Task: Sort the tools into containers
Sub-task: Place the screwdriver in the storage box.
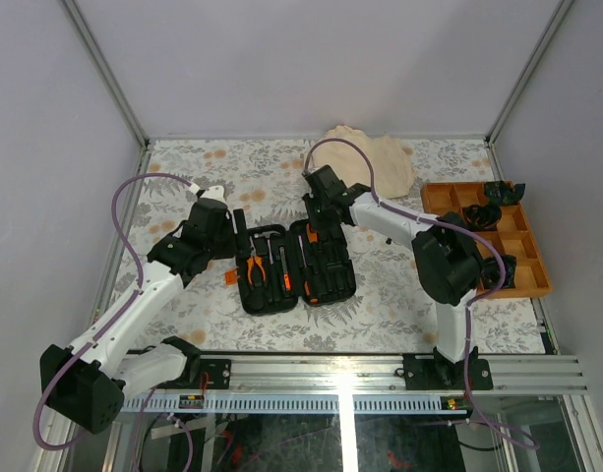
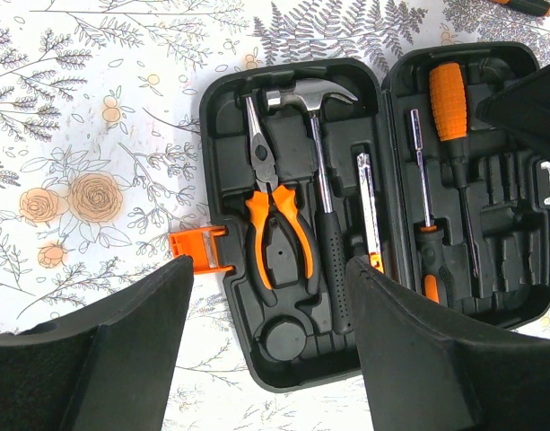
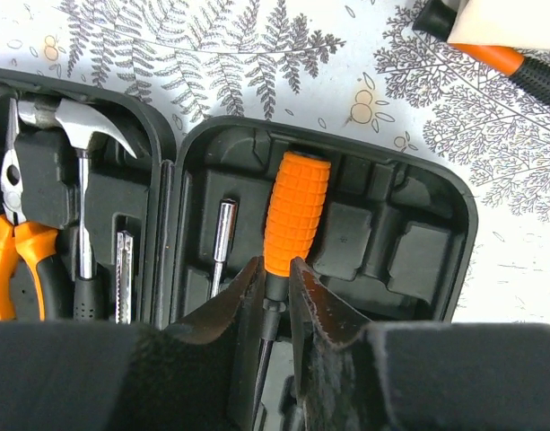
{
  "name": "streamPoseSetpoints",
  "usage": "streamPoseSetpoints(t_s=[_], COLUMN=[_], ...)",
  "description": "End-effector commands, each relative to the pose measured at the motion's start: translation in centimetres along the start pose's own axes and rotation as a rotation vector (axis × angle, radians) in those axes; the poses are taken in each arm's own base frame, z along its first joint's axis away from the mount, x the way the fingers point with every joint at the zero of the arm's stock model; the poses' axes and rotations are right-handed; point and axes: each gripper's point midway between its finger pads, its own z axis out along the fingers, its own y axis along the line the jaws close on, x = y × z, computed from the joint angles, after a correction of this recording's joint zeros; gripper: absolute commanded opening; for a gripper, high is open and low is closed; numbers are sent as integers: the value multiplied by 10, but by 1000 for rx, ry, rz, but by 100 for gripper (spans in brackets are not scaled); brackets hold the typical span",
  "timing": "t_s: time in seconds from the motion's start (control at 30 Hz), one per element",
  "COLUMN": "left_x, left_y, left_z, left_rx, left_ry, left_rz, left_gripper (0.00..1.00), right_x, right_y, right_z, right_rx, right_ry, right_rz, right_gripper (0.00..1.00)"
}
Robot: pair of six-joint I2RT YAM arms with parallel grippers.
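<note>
While the left gripper (image 2: 270,269) hangs jaws apart above the open case (image 2: 213,126), the right gripper (image 3: 275,269) is shut and empty just above the orange-handled screwdriver (image 3: 295,211), in the case's right half.

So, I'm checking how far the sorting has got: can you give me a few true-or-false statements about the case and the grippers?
The tool case lies open. True.
The pliers and the hammer sit in the same half. True.
The right gripper grips the hammer. False: it is shut and empty, above the orange-handled screwdriver.
The left gripper holds the pliers. False: it is open and empty, above the case.
</note>
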Motion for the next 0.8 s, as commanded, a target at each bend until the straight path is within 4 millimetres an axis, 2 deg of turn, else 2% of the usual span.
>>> streamPoseSetpoints(t_s=[0.0,0.2,0.4,0.57,0.7,0.77], left_x=[-8,-7,-7,-6,-6,-6], left_y=[5,5,5,5,5,4], left_z=[0,1,1,2,2,1], left_rx=[-15,-15,-16,-17,-15,-13], left_ry=[-43,-38,-38,-32,-33,-33], left_rz=[10,11,11,12,11,11], left_gripper=[68,68,68,68,68,68], right_x=[-3,11,26,28,30,23], right_y=[12,10,-11,-23,-22,-18], right_z=[3,11,25,29,30,25], right_rx=[-46,-46,69,134,136,123], right_ry=[13,76,148,150,152,117], right_rz=[-47,-57,-56,-43,-30,-33], right_gripper=[24,23,23,23,23,25])
